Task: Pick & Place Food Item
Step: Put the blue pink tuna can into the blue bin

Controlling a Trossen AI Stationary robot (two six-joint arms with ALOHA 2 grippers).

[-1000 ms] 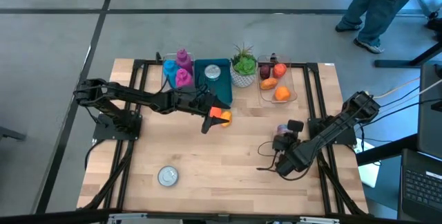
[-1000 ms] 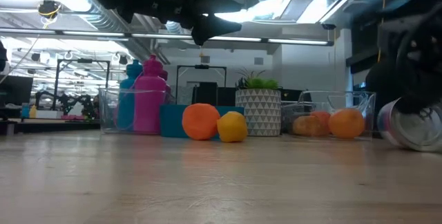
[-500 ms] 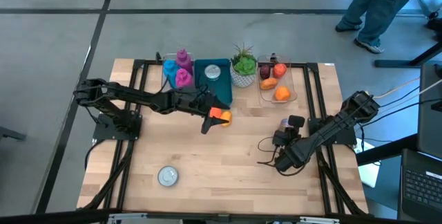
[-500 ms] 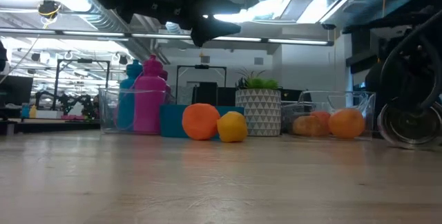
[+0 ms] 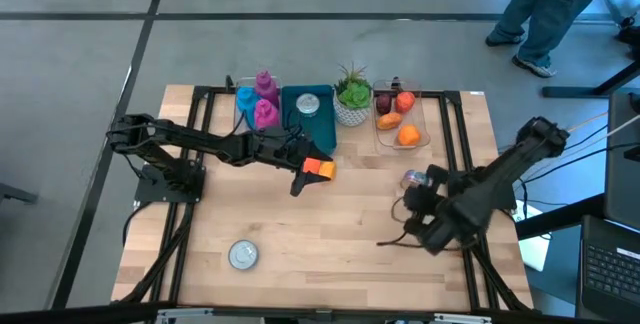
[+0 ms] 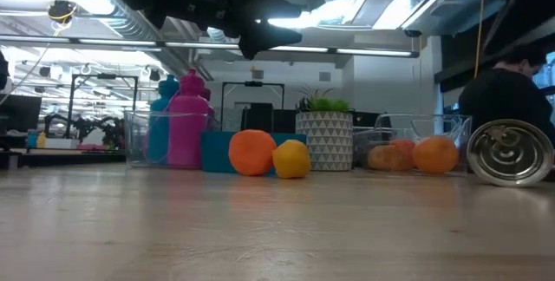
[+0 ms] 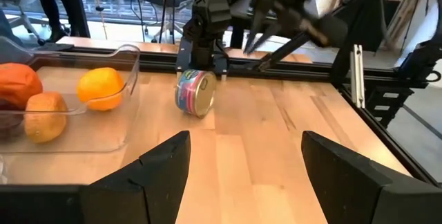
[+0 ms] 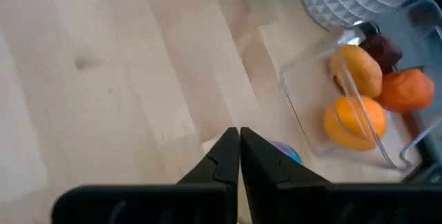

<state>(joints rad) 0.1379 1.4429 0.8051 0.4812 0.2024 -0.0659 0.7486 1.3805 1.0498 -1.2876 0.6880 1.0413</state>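
A tin can (image 5: 411,178) lies on its side on the table at the right, one round end (image 6: 510,152) facing the near edge; the left wrist view shows it too (image 7: 195,92). My right gripper (image 5: 417,200) hangs shut above it, tipped downward, touching nothing; the can's edge (image 8: 286,153) peeks out behind the shut fingers (image 8: 239,152). My left gripper (image 5: 304,165) is held open, high over the table's middle (image 6: 260,35), its fingers empty (image 7: 242,172). Below it an orange (image 6: 252,153) and a lemon (image 6: 291,159) rest on the table.
A clear tray (image 5: 425,140) with several fruits (image 8: 359,106) stands at the far right. Beside it are a potted plant (image 5: 352,94), a teal box (image 5: 309,109) and a clear bin with pink and blue bottles (image 5: 260,102). A small round lid (image 5: 243,254) lies near the front left.
My right gripper has gone up and away from the can, rolling as it rose and staying shut. The can, before partly hidden by the gripper, has turned so that its round end faces the near edge, and it lies free on the table.
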